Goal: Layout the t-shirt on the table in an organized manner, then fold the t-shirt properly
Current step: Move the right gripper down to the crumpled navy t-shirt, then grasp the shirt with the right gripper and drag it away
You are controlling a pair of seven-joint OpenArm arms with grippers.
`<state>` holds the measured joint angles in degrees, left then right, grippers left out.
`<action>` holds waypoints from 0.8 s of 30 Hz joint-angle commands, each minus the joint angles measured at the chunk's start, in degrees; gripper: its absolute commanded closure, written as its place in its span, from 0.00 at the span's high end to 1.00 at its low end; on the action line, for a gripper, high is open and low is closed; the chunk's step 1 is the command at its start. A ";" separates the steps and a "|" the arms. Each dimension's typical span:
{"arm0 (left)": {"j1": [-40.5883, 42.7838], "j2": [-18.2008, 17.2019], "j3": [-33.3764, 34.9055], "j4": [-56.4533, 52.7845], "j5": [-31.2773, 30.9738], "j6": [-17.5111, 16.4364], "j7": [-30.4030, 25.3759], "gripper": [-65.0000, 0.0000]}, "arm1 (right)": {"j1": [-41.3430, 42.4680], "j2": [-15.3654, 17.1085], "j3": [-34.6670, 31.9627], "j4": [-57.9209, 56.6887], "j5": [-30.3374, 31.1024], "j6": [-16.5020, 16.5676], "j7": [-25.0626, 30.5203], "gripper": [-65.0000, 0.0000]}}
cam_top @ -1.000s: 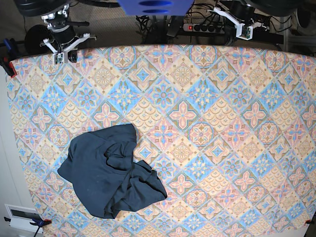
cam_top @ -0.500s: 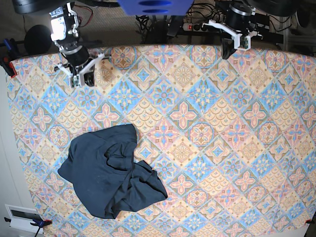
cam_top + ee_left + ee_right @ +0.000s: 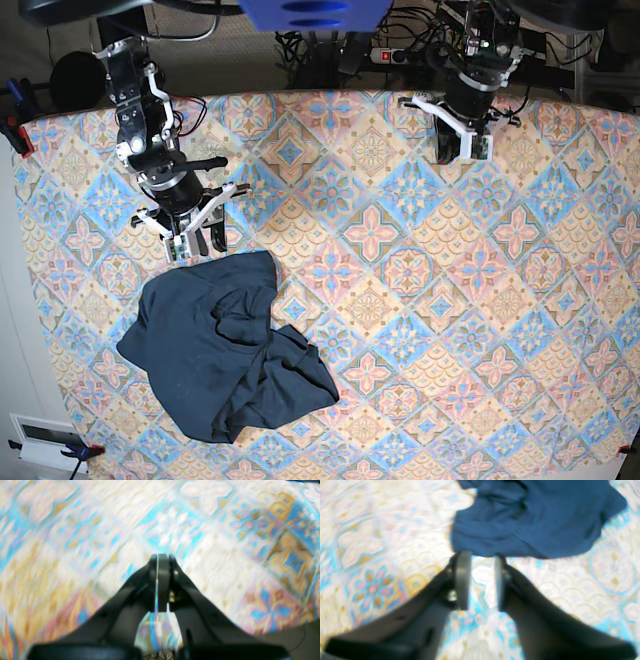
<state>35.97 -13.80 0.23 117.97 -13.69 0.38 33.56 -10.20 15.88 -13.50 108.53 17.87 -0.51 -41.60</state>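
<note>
**First grasp on the crumpled garment**

The t-shirt point(image 3: 222, 345) lies bunched on the near-left part of the table point(image 3: 520, 300), folded over itself. The step in hand appears to be a first pick to spread it out. Recommended: take a single outer edge, not the stacked folds, and lift low so the fabric drags flat.

The right gripper point(image 3: 477, 580) hangs just short of the nearest hem, jaws parted, holding nothing. The left gripper point(image 3: 161, 580) is pressed shut and empty, over bare cloth, well apart from the garment
</note>
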 commanded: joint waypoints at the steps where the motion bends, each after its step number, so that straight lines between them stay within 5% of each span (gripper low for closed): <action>1: -1.72 -0.22 -0.10 1.02 -0.06 -0.07 0.50 0.03 | 1.71 -1.86 0.00 -0.44 0.46 0.47 0.77 0.35; 6: -8.76 -3.74 0.69 -1.18 -1.03 -0.07 4.46 0.03 | 7.87 -4.93 -1.58 -8.53 -0.33 0.47 -0.37 0.44; 10: -11.22 -7.34 1.05 -3.12 -6.48 -0.07 4.64 0.03 | 12.00 -8.54 -3.69 -13.63 -8.51 0.47 -0.29 0.44; 16: -14.38 -9.10 1.13 -6.46 -9.30 0.01 4.72 0.04 | 19.65 -9.42 -9.14 -21.37 -14.66 0.47 0.07 0.45; 24: -14.65 -8.83 1.22 -6.54 -9.30 0.01 4.72 0.40 | 24.13 -9.42 -9.49 -27.70 -15.10 0.47 -0.11 0.45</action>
<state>21.63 -21.96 1.76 110.45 -22.96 0.23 39.70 12.36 6.55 -23.05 79.70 3.01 -0.05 -43.29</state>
